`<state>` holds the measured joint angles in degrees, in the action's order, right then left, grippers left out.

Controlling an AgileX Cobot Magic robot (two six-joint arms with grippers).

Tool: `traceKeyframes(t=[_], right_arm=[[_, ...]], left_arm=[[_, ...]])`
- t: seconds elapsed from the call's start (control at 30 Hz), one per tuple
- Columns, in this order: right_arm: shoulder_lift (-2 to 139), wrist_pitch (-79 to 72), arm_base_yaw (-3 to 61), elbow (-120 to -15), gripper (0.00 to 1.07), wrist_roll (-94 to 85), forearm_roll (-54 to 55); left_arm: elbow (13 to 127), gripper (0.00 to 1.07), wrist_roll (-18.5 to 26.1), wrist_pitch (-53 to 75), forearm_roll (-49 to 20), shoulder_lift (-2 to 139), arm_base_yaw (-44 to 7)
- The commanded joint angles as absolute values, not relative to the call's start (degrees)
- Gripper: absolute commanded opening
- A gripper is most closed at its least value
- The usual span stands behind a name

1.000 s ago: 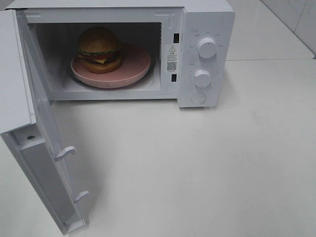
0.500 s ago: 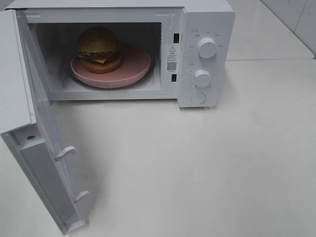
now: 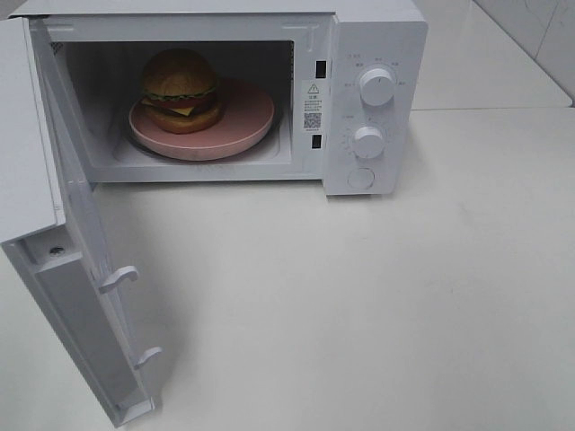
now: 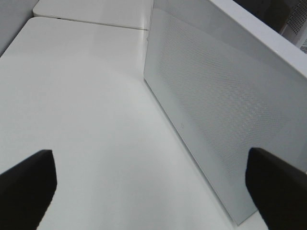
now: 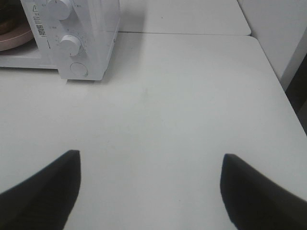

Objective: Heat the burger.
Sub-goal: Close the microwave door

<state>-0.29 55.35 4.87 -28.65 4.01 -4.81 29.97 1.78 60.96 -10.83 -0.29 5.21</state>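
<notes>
Burger (image 3: 181,90) shows whole only from above — wrist views catch left hand (image 4: 149,165), right hand (image 5: 151,160) spread.

High view looks down at the open microwave (image 3: 373,99); left wrist hugs its door (image 4: 216,110); right wrist shares the control panel (image 5: 81,24), farther off.

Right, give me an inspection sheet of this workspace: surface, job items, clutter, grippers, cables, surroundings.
Surface: white table, with the microwave standing on it.
Job's things: burger sits on the pink plate inside the microwave; door swung wide open.
Clutter: nothing seen.
Grippers: left gripper open, empty, facing the door's outer side; right gripper open, empty, over the table.
Cables: nothing seen.
Surroundings: tiled wall at the back right.
</notes>
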Motion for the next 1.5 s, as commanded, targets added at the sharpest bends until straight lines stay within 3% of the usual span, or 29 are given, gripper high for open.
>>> traceKeyframes(t=[0.03,0.17,0.23,0.33,0.37,0.43,0.5,0.6,0.63,0.7,0.77,1.5], right_arm=[[-1.72,55.06,4.7,-28.36,0.76,3.38,-4.76],[-1.72,55.06,4.7,-28.36,0.76,3.38,-4.76],[-1.72,55.06,4.7,-28.36,0.76,3.44,-4.76],[-1.72,55.06,4.7,-28.36,0.76,3.44,-4.76],[-1.72,55.06,4.7,-28.36,0.76,3.44,-4.76],[-1.72,55.06,4.7,-28.36,0.76,3.44,-4.76],[-1.72,55.06,4.7,-28.36,0.76,3.44,-4.76],[-1.72,55.06,4.7,-28.36,0.76,3.44,-4.76],[-1.72,55.06,4.7,-28.36,0.76,3.44,-4.76],[-1.72,55.06,4.7,-28.36,0.76,3.44,-4.76],[-1.72,55.06,4.7,-28.36,0.76,3.44,-4.76],[-1.72,55.06,4.7,-28.36,0.76,3.44,-4.76]], left_arm=[[31.74,1.0,1.43,60.16,-11.86,0.74,5.33],[32.95,0.97,1.43,58.33,-11.69,3.27,5.33],[33.0,0.86,1.43,53.63,-12.03,6.93,5.33],[33.0,0.83,1.43,52.48,-12.03,7.96,5.33],[33.0,0.74,1.43,50.71,-11.97,10.08,5.33],[33.0,0.69,1.49,49.5,-11.97,11.92,5.33],[33.0,0.49,1.43,48.7,-11.97,14.61,5.33],[33.0,0.44,1.43,48.07,-11.97,15.36,5.33],[33.0,0.31,1.43,46.7,-11.97,17.25,5.33],[32.95,0.25,1.43,45.21,-11.86,19.02,5.33],[32.95,0.01,1.6,42.34,-11.8,21.26,5.33],[28.13,0.0,8.02,12.72,-14.15,36.15,5.33]])
